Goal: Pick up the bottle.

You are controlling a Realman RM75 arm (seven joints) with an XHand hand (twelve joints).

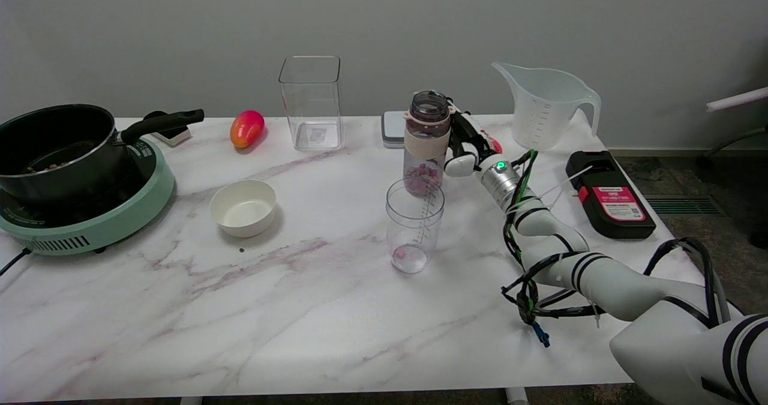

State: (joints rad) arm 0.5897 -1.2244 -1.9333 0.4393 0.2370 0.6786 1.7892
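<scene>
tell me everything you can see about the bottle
The bottle stands upright near the table's far middle, just behind a clear measuring cup. It looks like clear tinted plastic with a dark open mouth, a pinkish collar, a cream band, and pink bits inside low down. The right hand is against its right side; whether the fingers grip it cannot be told.

The table (300, 309) has a glossy, smooth marble-look top, white with pinkish veins; the bottle (426, 144) looks like clear tinted plastic with a matt cream band around it; the cup (414, 225) and the jug (543, 105) seem clear plastic; the pot (57, 147) is dark, matt metal; the bowl (243, 207) is smooth, matt white; the right hand (468, 141) shows glossy black-and-white plastic.
</scene>
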